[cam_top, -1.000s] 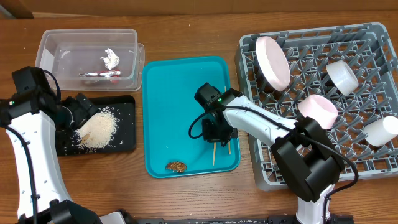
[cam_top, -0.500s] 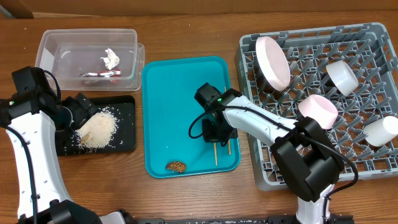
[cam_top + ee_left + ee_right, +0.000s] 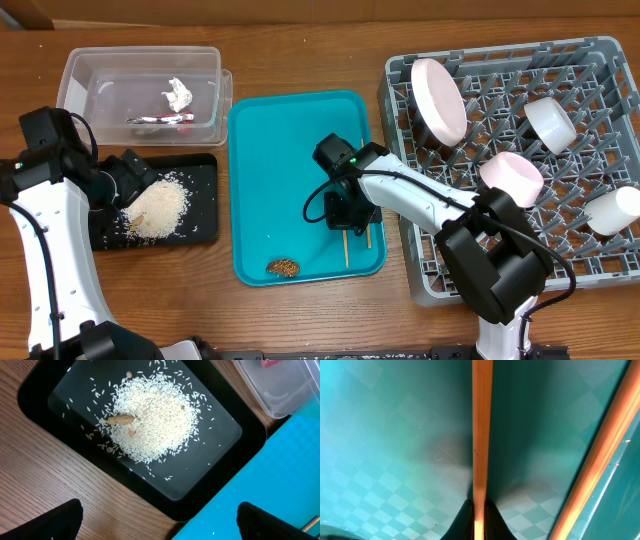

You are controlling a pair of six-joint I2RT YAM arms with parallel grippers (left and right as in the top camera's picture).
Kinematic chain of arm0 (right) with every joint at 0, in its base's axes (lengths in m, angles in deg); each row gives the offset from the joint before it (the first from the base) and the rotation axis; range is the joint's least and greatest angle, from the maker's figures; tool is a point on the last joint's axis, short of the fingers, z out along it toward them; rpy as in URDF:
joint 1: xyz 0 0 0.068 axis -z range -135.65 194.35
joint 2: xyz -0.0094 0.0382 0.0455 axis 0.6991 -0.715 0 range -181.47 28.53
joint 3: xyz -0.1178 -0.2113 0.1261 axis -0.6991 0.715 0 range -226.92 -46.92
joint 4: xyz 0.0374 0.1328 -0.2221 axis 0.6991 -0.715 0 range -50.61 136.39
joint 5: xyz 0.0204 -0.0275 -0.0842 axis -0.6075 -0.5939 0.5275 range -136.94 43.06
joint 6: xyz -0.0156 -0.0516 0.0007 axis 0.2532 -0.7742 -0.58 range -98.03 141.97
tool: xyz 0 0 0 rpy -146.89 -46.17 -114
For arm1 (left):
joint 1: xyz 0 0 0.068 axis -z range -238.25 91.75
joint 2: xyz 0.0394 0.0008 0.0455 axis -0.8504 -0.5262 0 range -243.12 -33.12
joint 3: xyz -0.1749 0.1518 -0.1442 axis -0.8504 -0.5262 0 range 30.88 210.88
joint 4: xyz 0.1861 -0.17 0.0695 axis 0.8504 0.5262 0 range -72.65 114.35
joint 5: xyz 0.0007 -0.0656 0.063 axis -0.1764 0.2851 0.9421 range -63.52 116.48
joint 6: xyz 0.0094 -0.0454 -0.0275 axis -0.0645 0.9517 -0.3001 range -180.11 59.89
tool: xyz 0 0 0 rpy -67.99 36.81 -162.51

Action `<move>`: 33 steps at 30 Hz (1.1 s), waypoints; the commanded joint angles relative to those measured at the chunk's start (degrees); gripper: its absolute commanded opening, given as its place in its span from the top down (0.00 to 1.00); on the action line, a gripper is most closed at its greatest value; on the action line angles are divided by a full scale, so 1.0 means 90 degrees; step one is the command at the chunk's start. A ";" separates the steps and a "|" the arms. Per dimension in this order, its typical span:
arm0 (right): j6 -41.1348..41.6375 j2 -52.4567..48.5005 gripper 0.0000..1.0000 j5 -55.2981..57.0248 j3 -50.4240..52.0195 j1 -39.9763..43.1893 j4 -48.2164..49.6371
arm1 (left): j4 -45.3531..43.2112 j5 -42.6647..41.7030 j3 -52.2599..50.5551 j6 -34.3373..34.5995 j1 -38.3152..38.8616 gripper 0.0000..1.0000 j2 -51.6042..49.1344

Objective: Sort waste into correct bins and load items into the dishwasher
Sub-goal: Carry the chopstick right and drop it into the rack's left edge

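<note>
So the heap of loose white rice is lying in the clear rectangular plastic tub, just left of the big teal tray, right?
Not quite: the loose white rice lies in the shallow black rectangular tray, not the clear rectangular plastic tub. That tray does sit just left of the big teal tray. The left wrist view shows it plainly.

White arms, black joints
Left arm [image 3: 55, 250] and right arm [image 3: 410, 195] are shelled in white; left gripper [image 3: 159, 522] is tipped black.

Bright, even light — soft shadow beside the blurred chopstick [image 3: 482, 435].
</note>
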 commanded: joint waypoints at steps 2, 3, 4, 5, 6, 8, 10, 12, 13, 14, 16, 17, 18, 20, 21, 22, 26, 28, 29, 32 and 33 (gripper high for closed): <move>-0.0041 0.0384 0.96 0.0063 -0.0015 -0.0015 0.0007 | -0.0024 -0.0046 -0.0039 0.0109 0.0019 0.00 -0.0046; -0.0138 0.0590 0.96 0.0100 -0.0015 -0.0015 0.0005 | -0.0027 -0.0046 -0.0036 0.0109 0.0019 0.00 -0.0046; -0.0311 0.0767 0.96 0.0097 -0.0019 -0.0015 -0.0002 | -0.0027 -0.0046 -0.0039 0.0109 0.0019 0.00 -0.0049; -0.0495 0.0957 0.96 0.0102 -0.0051 -0.0015 -0.0080 | -0.0027 -0.0046 -0.0039 0.0109 0.0019 0.00 -0.0049; -0.0663 0.1100 0.96 0.0100 -0.0097 -0.0015 -0.0177 | -0.0029 -0.0046 -0.0039 0.0109 0.0019 0.00 -0.0049; -0.1076 0.1423 0.96 0.0114 -0.0243 -0.0012 -0.0539 | -0.0029 -0.0046 -0.0036 0.0109 0.0019 0.00 -0.0049; -0.1243 0.1685 0.96 0.0338 -0.0372 -0.0012 -0.0986 | -0.0032 -0.0046 -0.0036 0.0109 0.0019 0.00 -0.0049; -0.1324 0.1921 0.96 0.0746 -0.0442 -0.0002 -0.1467 | -0.0032 -0.0046 -0.0036 0.0109 0.0019 0.00 -0.0049; -0.1341 0.2033 0.96 0.0947 -0.0444 0.0017 -0.1685 | -0.0032 -0.0046 -0.0039 0.0112 0.0019 0.00 -0.0046; -0.1338 0.2127 0.96 0.1156 -0.0444 0.0036 -0.1897 | -0.0032 -0.0046 -0.0039 0.0109 0.0019 0.00 -0.0046; -0.1333 0.2288 0.96 0.1513 -0.0444 0.0119 -0.2307 | -0.0032 -0.0046 -0.0036 0.0112 0.0019 0.00 -0.0049; -0.1333 0.2344 0.96 0.1613 -0.0444 0.0175 -0.2458 | -0.0032 -0.0046 -0.0036 0.0109 0.0019 0.00 -0.0049; -0.1336 0.2390 0.96 0.1673 -0.0444 0.0245 -0.2579 | -0.0032 -0.0049 -0.0036 0.0112 0.0019 0.00 -0.0046; -0.1336 0.2424 0.96 0.1746 -0.0444 0.0427 -0.2754 | -0.0029 -0.0049 -0.0036 0.0112 0.0019 0.00 -0.0046; -0.1336 0.2424 0.96 0.1770 -0.0442 0.0537 -0.2827 | -0.0029 -0.0049 -0.0036 0.0112 0.0019 0.00 -0.0049; -0.1338 0.2424 0.96 0.1775 -0.0442 0.0651 -0.2885 | -0.0027 -0.0049 -0.0036 0.0112 0.0019 0.00 -0.0049; -0.1362 0.2424 0.96 0.1773 -0.0442 0.1122 -0.2968 | -0.0027 -0.0046 -0.0036 0.0109 0.0019 0.00 -0.0046; -0.1387 0.2424 0.96 0.1763 -0.0442 0.1314 -0.2973 | -0.0027 -0.0046 -0.0039 0.0109 0.0019 0.00 -0.0046; -0.1394 0.2424 0.96 0.1749 -0.0442 0.1392 -0.2970 | -0.0029 -0.0046 -0.0039 0.0109 0.0019 0.00 -0.0049; -0.1719 0.2421 0.96 0.1620 -0.0432 0.1542 -0.2968 | -0.0032 -0.0046 -0.0039 0.0112 0.0019 0.00 -0.0046; -0.1751 0.2421 0.96 0.1627 -0.0418 0.1562 -0.2965 | -0.0036 -0.0046 -0.0039 0.0112 0.0019 0.00 -0.0046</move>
